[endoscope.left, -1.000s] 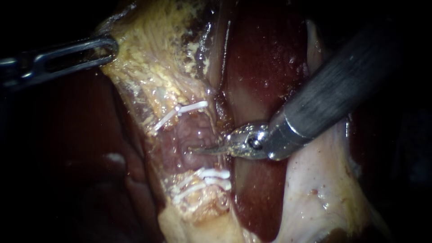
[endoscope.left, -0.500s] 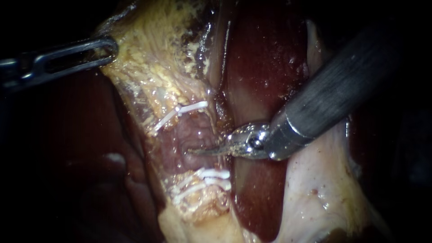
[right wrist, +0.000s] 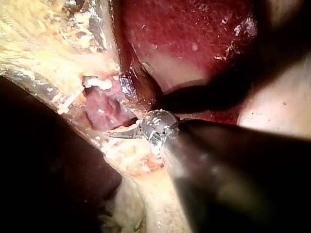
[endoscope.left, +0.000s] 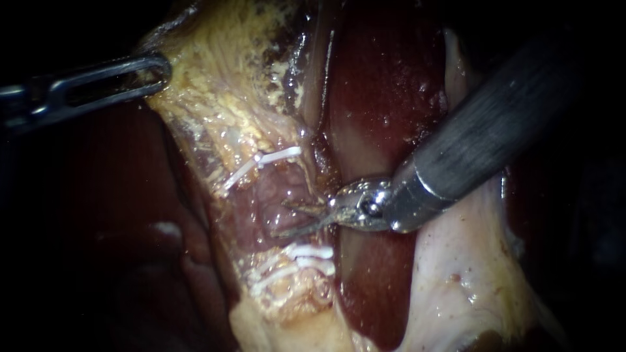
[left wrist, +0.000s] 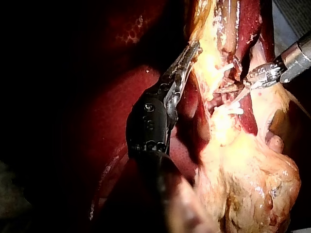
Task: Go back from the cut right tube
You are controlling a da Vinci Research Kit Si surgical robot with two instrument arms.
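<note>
Right instrument (endoscope.left: 297, 218) comes in from upper right, shaft lying across the dark red liver (endoscope.left: 385, 85). Its two thin blades are parted, small V-shaped gap between them, nothing gripped. Both blade tips sit over the pinkish tube (endoscope.left: 261, 202), on the stretch between the upper clip (endoscope.left: 277, 156) and the lower clips (endoscope.left: 306, 253); the lower blade reaches further across it than the upper one. Can't tell from here whether the tube is cut right through. Right wrist view agrees: blades just at the edge of the pink stretch, white clip beyond them. Left instrument (endoscope.left: 160, 68) comes in from the left, well apart from the tube, jaws closed on the edge of the yellow fatty tissue (endoscope.left: 215, 98), which runs taut from there down to the clips. Left wrist view shows the same hold, jaws thin and together at the fat's edge. Pale tissue (endoscope.left: 456, 280) lies under the right shaft.
</note>
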